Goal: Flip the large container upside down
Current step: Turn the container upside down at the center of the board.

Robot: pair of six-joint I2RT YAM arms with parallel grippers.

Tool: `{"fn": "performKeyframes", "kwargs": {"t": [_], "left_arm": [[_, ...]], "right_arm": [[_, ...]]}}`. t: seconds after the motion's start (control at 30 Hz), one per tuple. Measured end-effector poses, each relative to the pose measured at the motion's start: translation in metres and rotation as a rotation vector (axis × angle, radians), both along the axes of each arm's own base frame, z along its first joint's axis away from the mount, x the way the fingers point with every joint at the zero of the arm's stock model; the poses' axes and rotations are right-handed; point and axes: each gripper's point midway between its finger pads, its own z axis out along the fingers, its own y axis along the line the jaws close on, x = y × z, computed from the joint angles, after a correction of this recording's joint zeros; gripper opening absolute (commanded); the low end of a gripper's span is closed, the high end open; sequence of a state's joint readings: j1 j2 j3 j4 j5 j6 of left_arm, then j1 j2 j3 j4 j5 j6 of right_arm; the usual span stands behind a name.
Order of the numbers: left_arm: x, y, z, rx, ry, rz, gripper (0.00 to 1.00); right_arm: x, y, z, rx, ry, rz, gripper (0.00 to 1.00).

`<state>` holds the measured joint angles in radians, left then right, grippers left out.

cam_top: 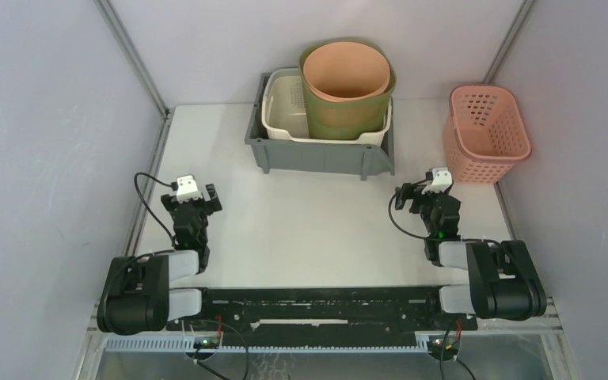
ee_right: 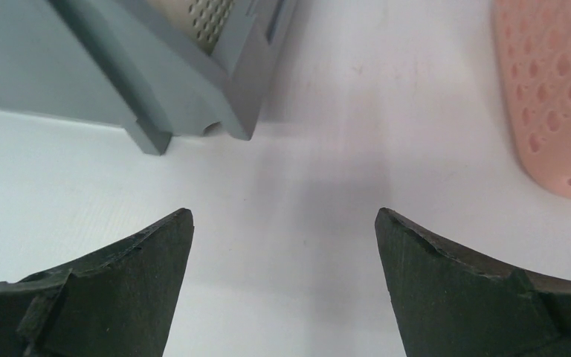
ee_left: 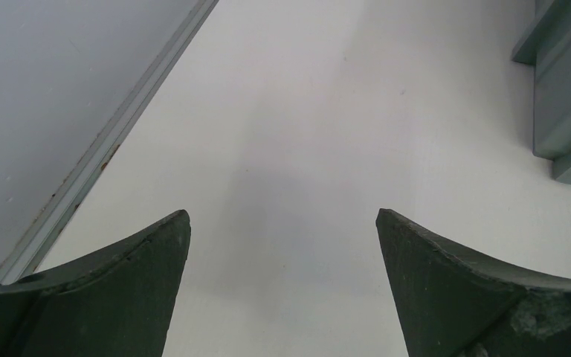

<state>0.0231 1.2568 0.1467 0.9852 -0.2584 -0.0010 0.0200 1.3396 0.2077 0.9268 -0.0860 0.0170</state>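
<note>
The large container is a grey bin (cam_top: 321,154) standing upright at the back middle of the table; a corner of it shows in the left wrist view (ee_left: 565,97) and its front right foot in the right wrist view (ee_right: 119,74). Inside it stand a cream perforated basket (cam_top: 285,111) and a green bucket (cam_top: 340,119) with an orange pot (cam_top: 347,75) nested in it. My left gripper (cam_top: 196,199) (ee_left: 282,223) hovers open over bare table, near left of the bin. My right gripper (cam_top: 426,198) (ee_right: 282,219) is open too, near right of it. Neither touches anything.
A pink perforated basket (cam_top: 487,134) (ee_right: 557,97) stands at the back right, close to the right wall. Grey enclosure walls close in both sides, with a metal rail (ee_left: 97,163) along the table's left edge. The cream basket's side (ee_right: 208,18) peeks above the bin's rim.
</note>
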Motion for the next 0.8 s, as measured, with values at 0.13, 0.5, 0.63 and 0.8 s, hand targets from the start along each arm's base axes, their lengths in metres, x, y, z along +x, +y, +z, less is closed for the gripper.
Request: {"fn": "performKeyframes", "kwargs": {"t": [0.13, 0.5, 0.63, 0.8], "left_arm": [[0.0, 0.0, 0.0, 0.0, 0.0, 0.0, 1.0], [-0.002, -0.016, 0.038, 0.019, -0.073, -0.068, 1.0], [0.002, -0.035, 0.065, 0.014, -0.067, -0.117, 1.0], [-0.004, -0.07, 0.112, -0.06, -0.133, -0.206, 1.0]], "right_arm": [[-0.005, 0.006, -0.002, -0.003, 0.004, 0.042, 1.0], [-0.041, 0.03, 0.124, -0.001, -0.252, 0.156, 1.0], [-0.067, 0.036, 0.157, 0.048, -0.3, 0.184, 1.0], [-0.093, 0.033, 0.18, 0.186, -0.26, 0.131, 1.0]]}}
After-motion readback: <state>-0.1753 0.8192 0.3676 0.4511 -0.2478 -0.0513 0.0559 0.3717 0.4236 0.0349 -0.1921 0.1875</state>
